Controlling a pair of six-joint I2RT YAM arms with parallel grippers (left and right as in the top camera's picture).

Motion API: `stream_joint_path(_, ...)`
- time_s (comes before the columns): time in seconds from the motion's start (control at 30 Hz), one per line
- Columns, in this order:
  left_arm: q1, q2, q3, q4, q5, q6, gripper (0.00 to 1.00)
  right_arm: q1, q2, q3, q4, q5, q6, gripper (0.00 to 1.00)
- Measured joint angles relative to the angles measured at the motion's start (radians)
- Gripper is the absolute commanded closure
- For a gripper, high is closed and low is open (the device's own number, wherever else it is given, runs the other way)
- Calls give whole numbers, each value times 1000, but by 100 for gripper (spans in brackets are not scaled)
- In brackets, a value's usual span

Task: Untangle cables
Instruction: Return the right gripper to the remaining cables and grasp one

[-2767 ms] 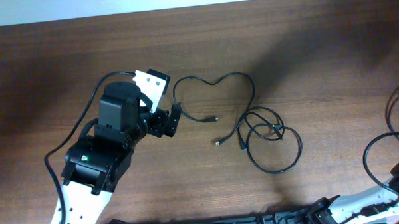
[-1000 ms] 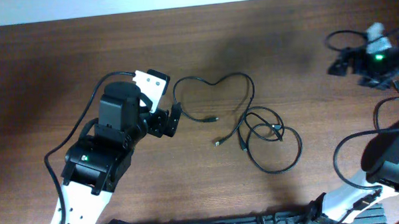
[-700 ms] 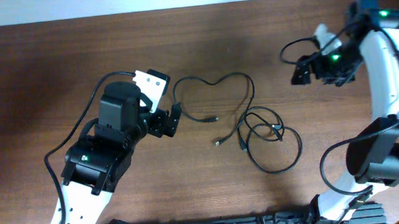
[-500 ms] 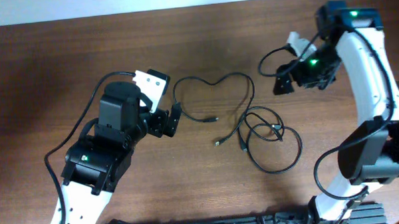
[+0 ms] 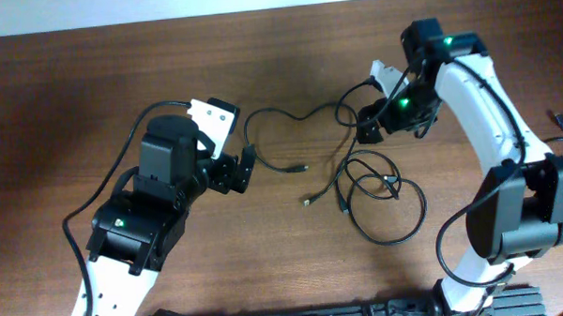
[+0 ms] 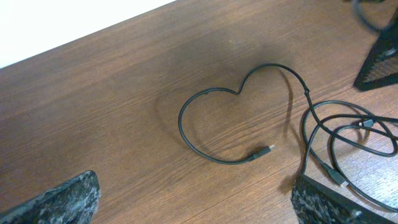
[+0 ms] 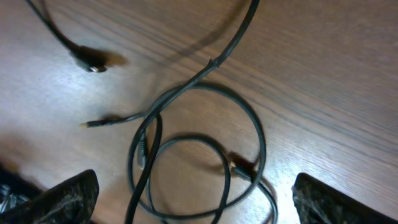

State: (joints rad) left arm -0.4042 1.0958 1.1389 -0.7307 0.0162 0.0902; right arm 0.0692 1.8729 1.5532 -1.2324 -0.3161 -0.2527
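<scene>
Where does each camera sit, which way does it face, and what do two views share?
Overhead: fixed above the wooden table, looking straight down; both arms show, left gripper and right gripper beside the cables.
Left wrist: on the left arm, facing forward and down at the heart-shaped cable; left fingers in the bottom corners.
Right wrist: on the right arm, close above the coiled cable; right fingers in the bottom corners.
Shared: both wrist views show the coiled cable.

Overhead looks straight down; both close wrist views share the cables point(image 6: 180, 121).
</scene>
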Motion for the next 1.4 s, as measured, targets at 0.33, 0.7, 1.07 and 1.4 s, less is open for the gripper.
stream_joint_path(0.33, 0, 0, 0, 0, 0, 0, 1, 60, 1, -238, 358, -80, 282, 1)
stream_joint_path(0.7, 0, 0, 0, 0, 0, 0, 1, 69, 1, -329, 496, -91, 393, 1)
stream_joint_path(1.07, 0, 0, 0, 0, 0, 0, 1, 69, 1, -379, 597, -158, 455, 4)
stream_joint_path(1.4, 0, 0, 0, 0, 0, 0, 1, 69, 1, -436, 687, -161, 463, 4)
